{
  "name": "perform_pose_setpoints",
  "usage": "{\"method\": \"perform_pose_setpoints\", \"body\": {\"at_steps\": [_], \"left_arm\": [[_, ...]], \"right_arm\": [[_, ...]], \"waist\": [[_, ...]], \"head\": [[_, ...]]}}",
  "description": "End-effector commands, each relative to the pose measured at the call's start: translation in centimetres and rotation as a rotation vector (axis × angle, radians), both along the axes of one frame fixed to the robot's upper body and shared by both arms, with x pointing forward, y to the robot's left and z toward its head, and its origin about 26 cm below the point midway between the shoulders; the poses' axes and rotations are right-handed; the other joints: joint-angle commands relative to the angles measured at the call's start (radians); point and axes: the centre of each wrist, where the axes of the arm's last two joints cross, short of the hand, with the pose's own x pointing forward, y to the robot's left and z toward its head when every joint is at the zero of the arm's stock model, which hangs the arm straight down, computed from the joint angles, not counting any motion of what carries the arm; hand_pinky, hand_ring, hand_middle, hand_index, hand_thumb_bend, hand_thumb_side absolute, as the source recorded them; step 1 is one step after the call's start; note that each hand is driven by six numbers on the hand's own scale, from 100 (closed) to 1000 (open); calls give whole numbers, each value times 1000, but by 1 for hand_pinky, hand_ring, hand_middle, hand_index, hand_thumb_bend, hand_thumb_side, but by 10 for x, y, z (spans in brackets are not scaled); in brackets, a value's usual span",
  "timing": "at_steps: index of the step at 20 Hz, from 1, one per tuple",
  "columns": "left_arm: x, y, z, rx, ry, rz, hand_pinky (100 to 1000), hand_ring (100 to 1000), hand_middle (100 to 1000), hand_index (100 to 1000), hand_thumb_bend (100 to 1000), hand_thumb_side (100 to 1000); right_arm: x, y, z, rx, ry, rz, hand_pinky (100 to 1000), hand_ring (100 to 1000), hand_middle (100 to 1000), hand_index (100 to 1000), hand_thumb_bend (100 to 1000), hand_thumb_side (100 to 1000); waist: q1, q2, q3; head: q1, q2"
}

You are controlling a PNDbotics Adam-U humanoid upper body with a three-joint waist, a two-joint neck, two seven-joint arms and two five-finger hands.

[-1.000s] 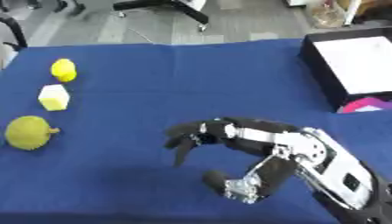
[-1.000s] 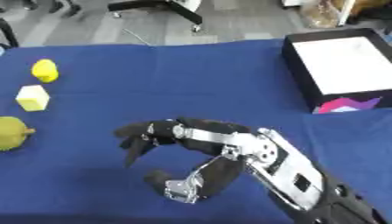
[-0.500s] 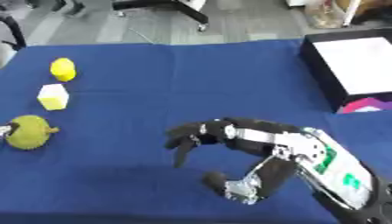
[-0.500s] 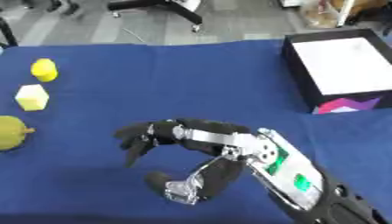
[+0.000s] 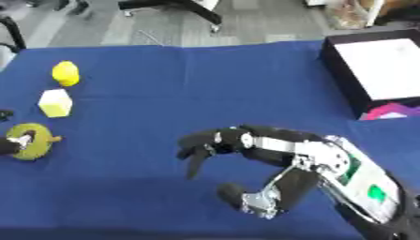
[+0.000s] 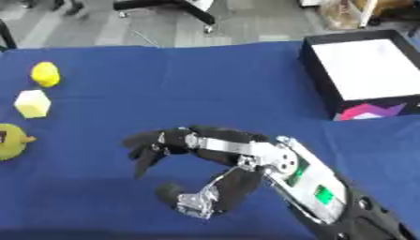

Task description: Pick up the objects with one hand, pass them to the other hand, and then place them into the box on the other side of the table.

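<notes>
Since a second ago, a dark left hand (image 5: 8,146) has come in at the left edge and now touches the round olive-green fruit (image 5: 34,140); whether its fingers close on the fruit cannot be told. Largest is the blue cloth-covered table (image 5: 205,79), soft and matte. At its right edge sits the black rectangular box with a white inside (image 6: 361,70), a pink and colourful panel on its near wall. The black and silver right hand (image 6: 221,159) hovers mid-table, fingers spread and loosely bent, thumb below, holding nothing. Left of it lie a pale yellow block (image 6: 33,103) and, beyond, a faceted yellow rounded ball (image 6: 45,74), each apart.
</notes>
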Motion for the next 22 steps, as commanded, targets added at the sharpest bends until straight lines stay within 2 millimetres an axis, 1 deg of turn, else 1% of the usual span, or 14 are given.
{"method": "perform_pose_setpoints", "body": {"at_steps": [1, 4, 5, 6, 7, 8, 9, 10, 12, 14, 16, 18, 20, 22], "left_arm": [[2, 4, 4, 4, -30, 7, 861, 818, 850, 963, 237, 725], [0, 2, -6, -23, 59, -22, 859, 808, 841, 968, 150, 632], [0, 1, -6, -33, 88, -31, 855, 800, 832, 966, 113, 563], [-1, 1, -7, -43, 118, -41, 836, 783, 818, 961, 100, 483], [-1, 0, -7, -50, 140, -50, 836, 783, 818, 961, 100, 483], [-2, -1, -7, -56, 152, -56, 787, 731, 774, 938, 100, 257], [-2, -2, -7, -66, 156, -61, 762, 695, 755, 927, 100, 224], [-3, -3, -8, -82, 152, -63, 697, 589, 661, 879, 100, 244], [-4, -5, -10, -122, 127, -64, 596, 465, 542, 796, 100, 255], [-5, -7, -12, -159, 81, -54, 509, 377, 466, 738, 100, 274], [-5, -8, -14, -196, 18, -41, 344, 221, 318, 622, 100, 336], [-6, -9, -15, -251, -68, -14, 233, 116, 214, 529, 100, 374], [-6, -11, -16, -326, -150, 18, 150, 100, 143, 470, 100, 415], [-6, -14, -16, -419, -217, 40, 131, 100, 121, 455, 100, 438]], "right_arm": [[0, -1, 7, 2, -28, 1, 851, 931, 691, 1000, 100, 442], [-1, -1, 7, 2, -27, 1, 851, 930, 691, 1000, 100, 442], [-1, -1, 7, 1, -26, 0, 851, 929, 691, 1000, 100, 441], [-1, -1, 7, 1, -25, -1, 851, 929, 691, 1000, 100, 441], [-1, -1, 7, 1, -25, -1, 851, 929, 691, 1000, 100, 441], [-1, -1, 6, 1, -24, -2, 850, 929, 691, 1000, 100, 441], [-1, -1, 6, 1, -23, -2, 850, 929, 691, 1000, 100, 441], [-1, -1, 6, 0, -22, -3, 850, 929, 690, 1000, 100, 440], [-1, -1, 5, 0, -19, -6, 851, 929, 690, 1000, 100, 439], [0, -1, 4, -1, -17, -9, 850, 929, 690, 1000, 100, 439], [0, -1, 4, 0, -16, -11, 851, 929, 690, 1000, 100, 439], [0, -1, 3, -1, -16, -12, 850, 929, 690, 1000, 100, 438], [1, -1, 3, -1, -16, -13, 851, 929, 690, 1000, 100, 438], [1, -1, 2, -1, -16, -14, 850, 929, 690, 1000, 100, 437]], "waist": [[1, -7, -1], [0, -6, -2], [0, -6, -1], [0, -6, -1], [0, -6, -1], [0, -6, -1], [0, -6, 0], [0, -6, 0], [-1, -6, 0], [-2, -6, 0], [-3, -6, 1], [-3, -6, 2], [-3, -6, 2], [-4, -6, 2]], "head": [[4, 1], [5, 1], [5, 1], [5, 1], [5, 1], [5, 1], [5, 1], [4, 1], [4, 1], [5, 1], [5, 1], [4, 1], [5, 1], [4, 1]]}}
